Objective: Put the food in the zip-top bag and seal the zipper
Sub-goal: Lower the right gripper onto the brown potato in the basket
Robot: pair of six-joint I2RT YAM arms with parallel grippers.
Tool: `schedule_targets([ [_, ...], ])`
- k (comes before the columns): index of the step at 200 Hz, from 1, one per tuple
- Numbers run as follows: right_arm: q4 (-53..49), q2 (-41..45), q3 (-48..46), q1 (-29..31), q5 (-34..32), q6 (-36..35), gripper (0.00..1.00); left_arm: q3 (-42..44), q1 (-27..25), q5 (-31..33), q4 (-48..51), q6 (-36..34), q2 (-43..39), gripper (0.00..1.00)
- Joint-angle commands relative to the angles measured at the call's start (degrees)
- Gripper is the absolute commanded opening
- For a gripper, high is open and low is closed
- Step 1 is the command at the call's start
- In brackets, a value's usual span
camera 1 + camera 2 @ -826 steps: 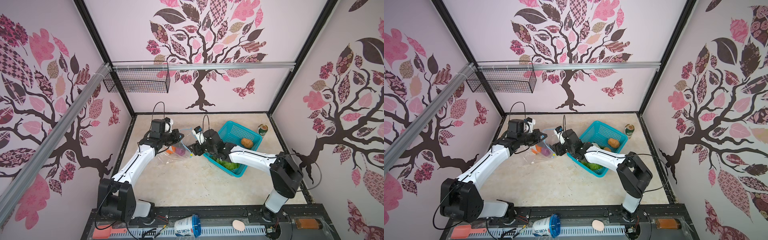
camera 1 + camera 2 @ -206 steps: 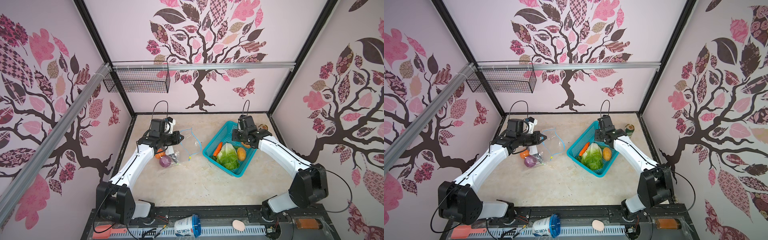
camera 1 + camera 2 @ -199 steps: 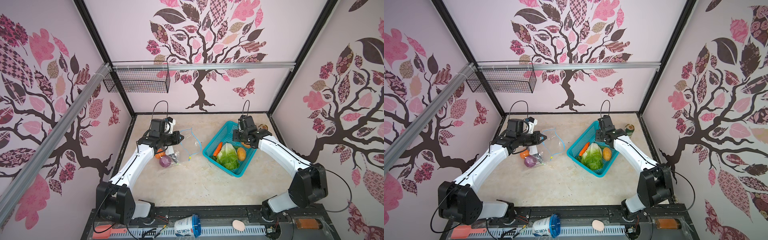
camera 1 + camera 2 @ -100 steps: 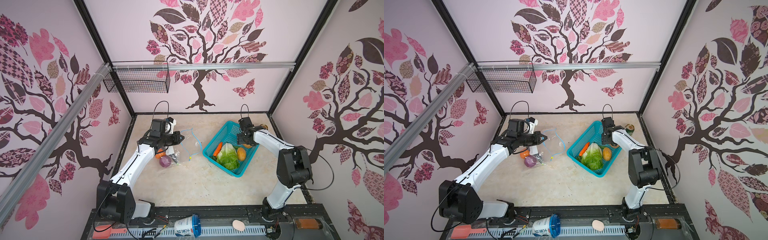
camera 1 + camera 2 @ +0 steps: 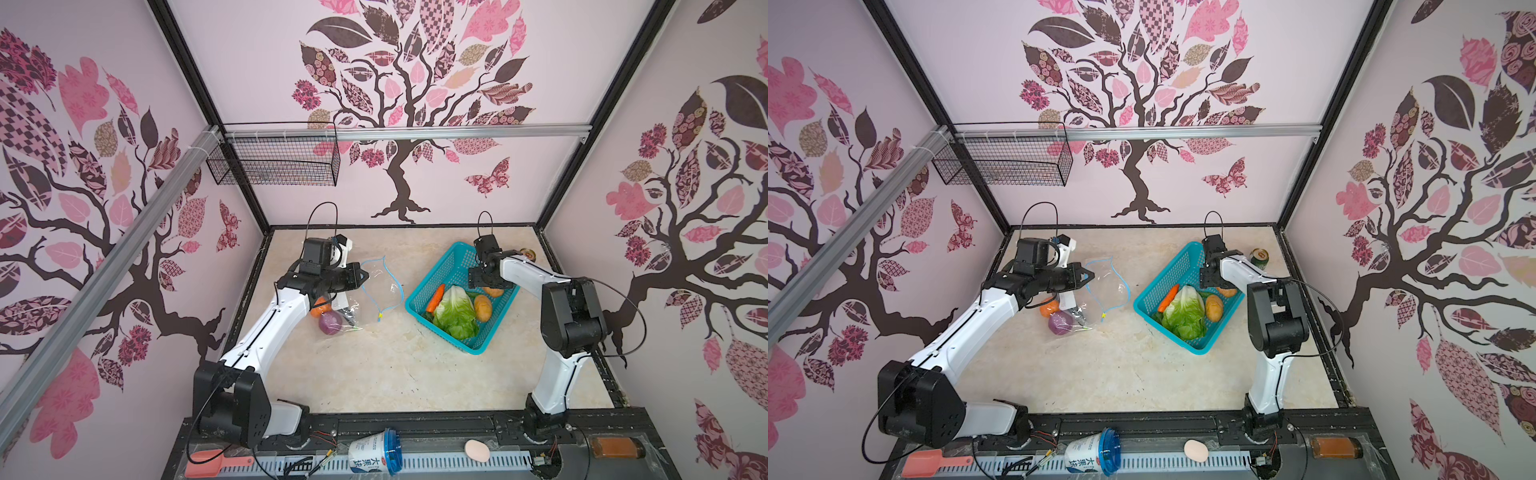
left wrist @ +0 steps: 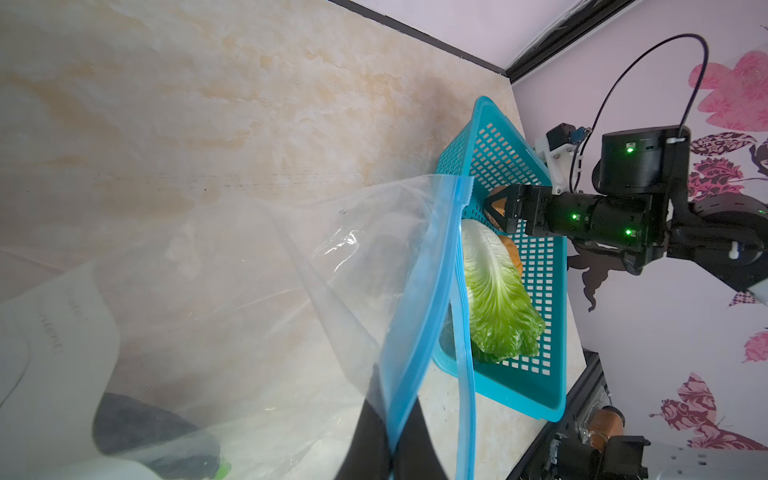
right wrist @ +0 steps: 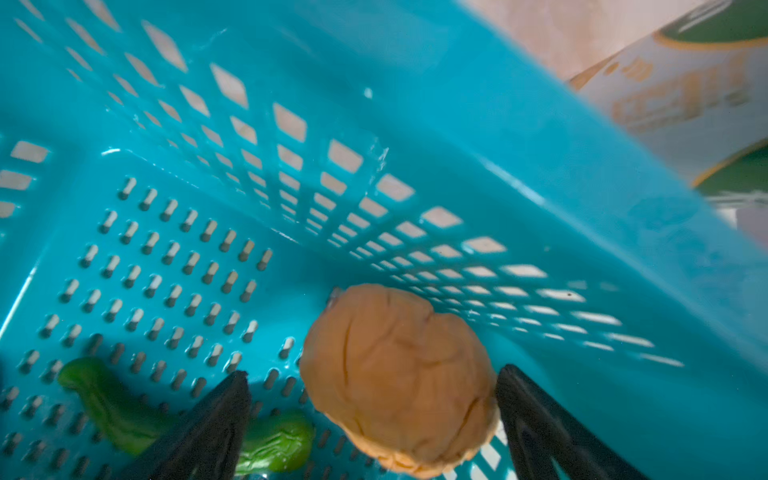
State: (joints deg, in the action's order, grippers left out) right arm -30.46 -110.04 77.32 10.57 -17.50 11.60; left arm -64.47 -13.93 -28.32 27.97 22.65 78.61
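Clear crinkly plastic zip-top bag point(image 5: 379, 291) lies beside the teal mesh basket point(image 5: 451, 261), mouth gaping toward it, with the left gripper's point(image 5: 364, 275) jaws pinching its light-blue zipper strip point(image 5: 400, 286) and a yellow slider tab point(image 5: 380, 318) at one end; inside sit one orange pumpkin point(image 5: 321, 306) and one purple onion point(image 5: 330, 322). Within the basket, the right gripper's point(image 7: 372, 371) jaws stand spread astride one tan bread roll, near one potato point(image 5: 483, 308), one carrot point(image 5: 435, 297) and one green-white cabbage point(image 5: 455, 312).

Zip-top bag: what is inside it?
Inside the zip-top bag: a purple onion, an orange pumpkin half hidden by the left arm, and small dark pieces. Anything beneath the arm is covered.
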Motion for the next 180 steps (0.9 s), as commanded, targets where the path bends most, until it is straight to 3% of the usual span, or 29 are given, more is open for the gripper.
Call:
schedule_targets([
  [1, -0.1, -3.2, 2.0, 0.0, 1.3, 0.6, 0.94, 1.4, -0.2, 0.4, -0.5, -0.2, -0.5, 0.00],
  [35, 0.4, -4.4, 2.0, -0.1, 1.1, 0.6, 0.91, 1.5, -0.2, 0.3, -0.6, -0.1, -0.6, 0.00],
  [65, 0.4, -4.8, 2.5, -0.1, 1.2, 0.7, 0.83, 1.5, -0.1, 0.4, -0.6, -0.2, -0.6, 0.00],
  [106, 0.0, -3.4, 2.3, -0.1, 1.3, 0.4, 0.52, 1.4, -0.1, 0.5, -0.6, -0.2, -0.8, 0.00],
  [124, 0.0, -1.3, 2.0, -0.1, 1.9, 0.3, 0.44, 1.5, -0.2, 0.4, -0.6, -0.2, -1.0, 0.00],
  [153, -0.1, 4.2, 1.3, -0.1, 5.3, -0.3, 0.40, 1.4, -0.2, 0.3, -0.6, -0.2, -1.2, 0.00],
  [180, 0.5, 10.9, 0.5, 0.0, 12.8, -0.7, 0.38, 1.4, -0.2, 0.1, -0.6, 0.0, -1.3, 0.00],
])
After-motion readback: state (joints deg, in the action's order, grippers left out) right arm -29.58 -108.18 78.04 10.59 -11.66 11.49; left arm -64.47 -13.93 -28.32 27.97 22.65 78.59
